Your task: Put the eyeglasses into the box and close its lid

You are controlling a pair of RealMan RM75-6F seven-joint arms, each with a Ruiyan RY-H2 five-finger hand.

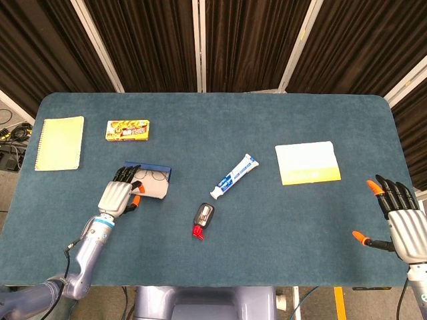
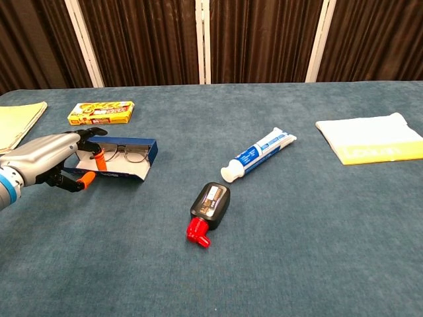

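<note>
The blue box [image 1: 160, 171] lies left of centre on the table, and the eyeglasses [image 1: 155, 177] rest inside it. Its pale lid [image 1: 153, 191] is tilted up from the cloth. My left hand [image 1: 118, 197] grips the lid's front edge, fingers over it and thumb under. In the chest view the left hand [image 2: 46, 162] holds the raised lid [image 2: 115, 174] in front of the eyeglasses [image 2: 129, 156] and the box's blue back wall [image 2: 132, 144]. My right hand [image 1: 400, 225] hovers at the table's right front corner, fingers spread, holding nothing.
A toothpaste tube [image 1: 234, 176] and a black bottle with a red cap [image 1: 203, 218] lie near the centre. A folded yellow-white cloth [image 1: 307, 163] sits to the right. A yellow notepad [image 1: 60, 143] and a snack packet [image 1: 128, 130] lie at the far left.
</note>
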